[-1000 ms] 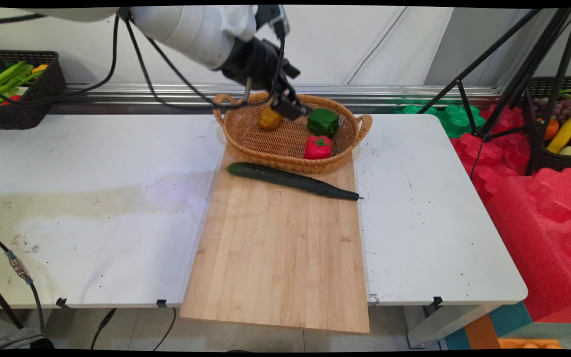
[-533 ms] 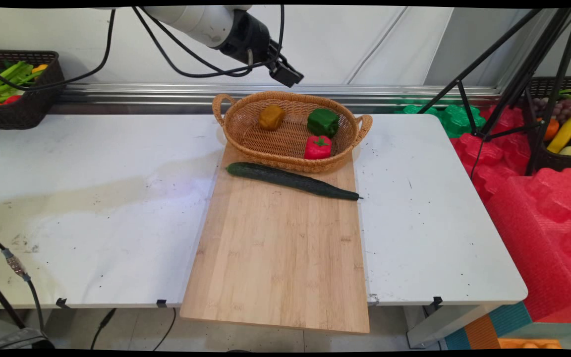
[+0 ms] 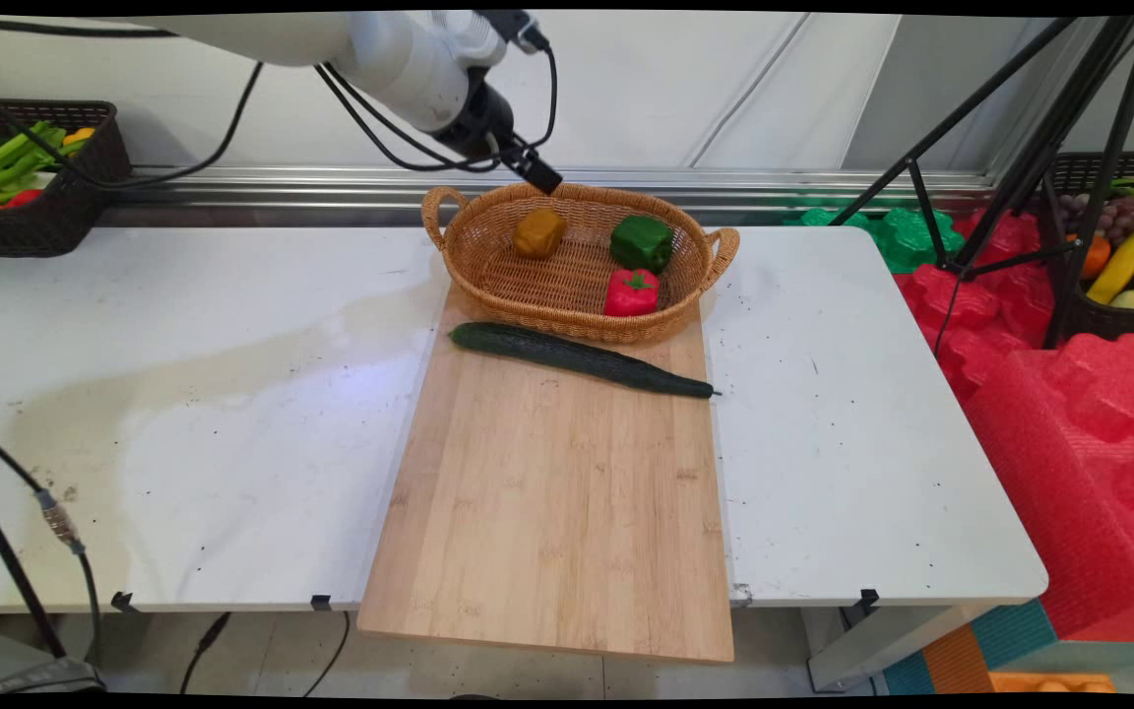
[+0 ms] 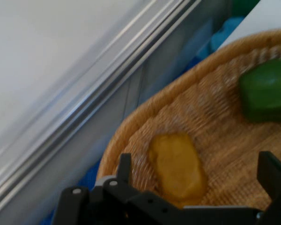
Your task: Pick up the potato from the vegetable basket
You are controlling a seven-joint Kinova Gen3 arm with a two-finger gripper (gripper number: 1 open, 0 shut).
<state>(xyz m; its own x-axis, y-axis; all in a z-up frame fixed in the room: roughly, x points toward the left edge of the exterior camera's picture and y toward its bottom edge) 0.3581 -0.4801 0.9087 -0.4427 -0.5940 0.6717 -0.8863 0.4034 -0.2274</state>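
Just above the back rim of the wicker basket (image 3: pixel 577 258) the black jaws (image 3: pixel 539 177) hang in the air, pointing down and to the right toward its inside. They stand wide apart and hold nothing; in the hand view one finger (image 4: pixel 124 168) rises at the lower left and the other at the far right, with the basket's woven floor between them. Nearest to them is the yellow-brown pepper (image 3: pixel 538 232), which lies at the back left of the basket, close below the jaws but not touched by them. The hand view shows it (image 4: pixel 177 168) between the two fingers, somewhat toward the left one. A green pepper (image 3: pixel 642 242) sits at the back right of the basket, and a red pepper (image 3: pixel 631 292) lies in front of it, near the front rim. The basket has a handle at each end and stands on the far end of a wooden cutting board (image 3: pixel 555 502), which lies on the white surface (image 3: pixel 183 394) and juts past its near edge. A long dark cucumber (image 3: pixel 582 358) lies across the board just in front of the basket, slanting down to the right, its right tip at the board's edge.
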